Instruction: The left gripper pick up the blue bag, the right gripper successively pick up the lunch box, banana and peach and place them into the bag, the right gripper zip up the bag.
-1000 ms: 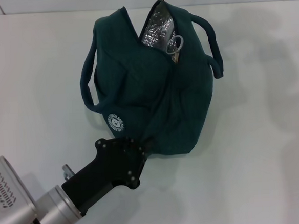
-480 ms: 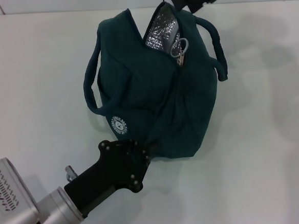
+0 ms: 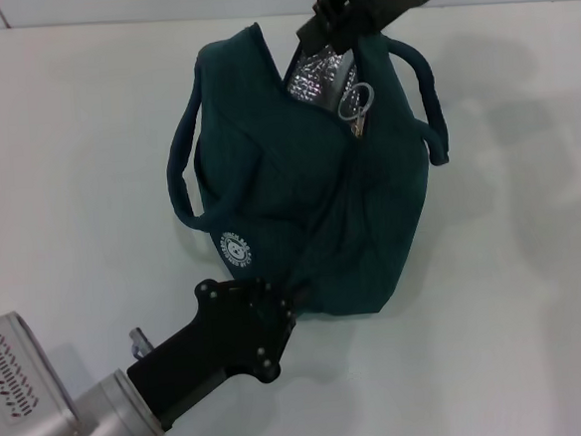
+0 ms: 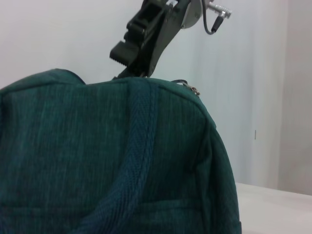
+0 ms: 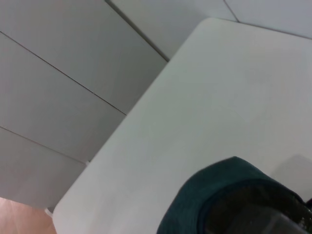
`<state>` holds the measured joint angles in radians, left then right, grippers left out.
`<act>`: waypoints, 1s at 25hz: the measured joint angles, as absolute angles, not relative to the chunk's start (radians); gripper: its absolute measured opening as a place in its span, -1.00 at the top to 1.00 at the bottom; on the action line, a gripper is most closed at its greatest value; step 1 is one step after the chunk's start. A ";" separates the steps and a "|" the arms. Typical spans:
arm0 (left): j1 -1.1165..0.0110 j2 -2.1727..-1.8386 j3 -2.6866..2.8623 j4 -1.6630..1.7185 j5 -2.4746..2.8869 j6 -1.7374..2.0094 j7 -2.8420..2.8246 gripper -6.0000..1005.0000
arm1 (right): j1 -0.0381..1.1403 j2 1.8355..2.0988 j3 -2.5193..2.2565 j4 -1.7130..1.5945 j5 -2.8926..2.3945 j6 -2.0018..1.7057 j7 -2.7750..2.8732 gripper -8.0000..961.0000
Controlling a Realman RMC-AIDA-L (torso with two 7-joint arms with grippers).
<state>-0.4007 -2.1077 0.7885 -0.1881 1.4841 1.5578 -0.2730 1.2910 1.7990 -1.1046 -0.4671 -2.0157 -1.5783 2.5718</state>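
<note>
The blue bag (image 3: 308,187) stands on the white table, its mouth partly open at the far end and showing silver foil lining (image 3: 315,75). The ring-pull zipper (image 3: 358,100) hangs at the near end of the opening. My left gripper (image 3: 285,306) is shut on the fabric of the bag's near bottom corner. My right gripper (image 3: 335,23) hovers over the far end of the open mouth. It also shows in the left wrist view (image 4: 127,52), above the bag's top (image 4: 97,156). The lunch box, banana and peach are out of view.
The white table (image 3: 515,292) spreads all around the bag. Its far edge meets a grey wall (image 5: 58,97). The bag's two looped handles (image 3: 424,99) stick out at the sides.
My right gripper has come in from the top right and down to the bag's open mouth. The bag and my left gripper have shifted slightly right and nearer.
</note>
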 joint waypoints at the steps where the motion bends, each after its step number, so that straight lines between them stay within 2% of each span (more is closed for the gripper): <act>1: -0.400 -2.108 0.788 -0.188 1.484 1.558 -0.273 0.91 | 1.288 1.801 -1.105 -0.467 -2.022 -1.576 2.572 0.01; 8: -0.403 -2.108 0.789 -0.197 1.488 1.560 -0.273 0.91 | 1.271 1.804 -1.103 -0.441 -2.025 -1.571 2.558 0.03; 17: -0.405 -2.108 0.788 -0.198 1.490 1.562 -0.273 0.91 | 1.272 1.827 -1.105 -0.427 -2.025 -1.598 2.562 0.06; 25: -0.405 -2.108 0.788 -0.198 1.490 1.562 -0.273 0.91 | 1.270 1.826 -1.098 -0.411 -2.025 -1.626 2.566 0.08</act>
